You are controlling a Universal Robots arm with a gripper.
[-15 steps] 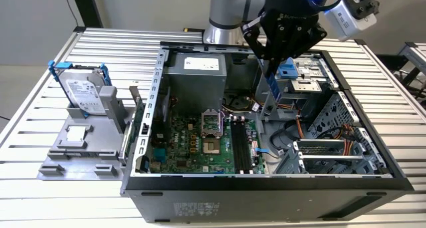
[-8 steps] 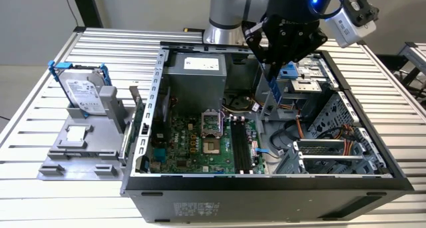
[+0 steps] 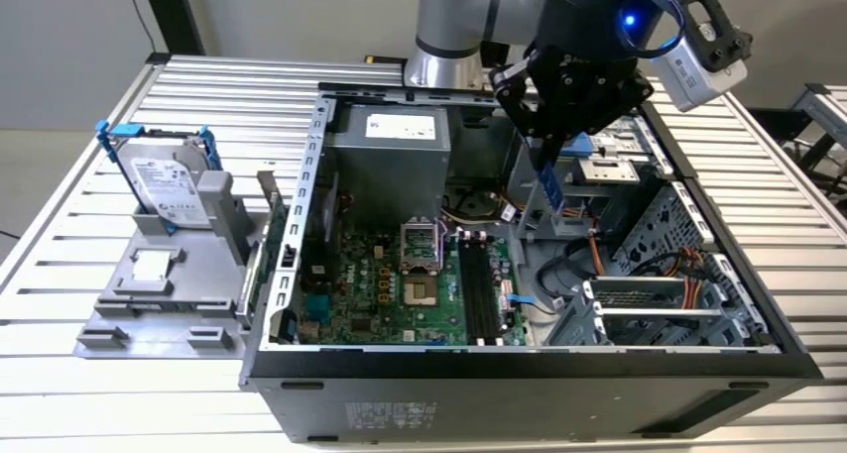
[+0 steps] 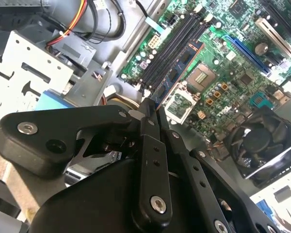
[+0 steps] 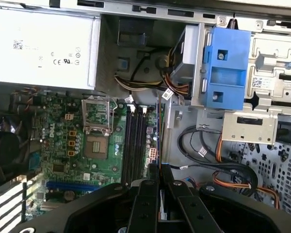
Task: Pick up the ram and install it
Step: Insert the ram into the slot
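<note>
My gripper (image 3: 546, 148) hangs over the open computer case, shut on the ram (image 3: 550, 187). The ram is a thin blue stick with dark chips, held on edge and pointing down. It hovers above the case's right half in the exterior view, beside the green motherboard (image 3: 397, 294) and higher than the black memory slots (image 3: 478, 292). In the second wrist view the ram (image 4: 180, 69) runs out from my fingertips (image 4: 150, 110) alongside the slots (image 4: 172, 46). In the first wrist view the ram (image 5: 158, 127) is a thin edge just to one side of the slots (image 5: 136, 141).
The grey power supply (image 3: 391, 146) stands at the back of the case. A blue drive bracket (image 5: 226, 68), a metal drive cage (image 3: 649, 304) and loose cables (image 5: 203, 148) lie beside the slots. The CPU socket (image 5: 96, 145) sits on the board, and a fan (image 4: 259, 141) stands beside the board. A hard drive (image 3: 173, 187) stands on a grey holder outside.
</note>
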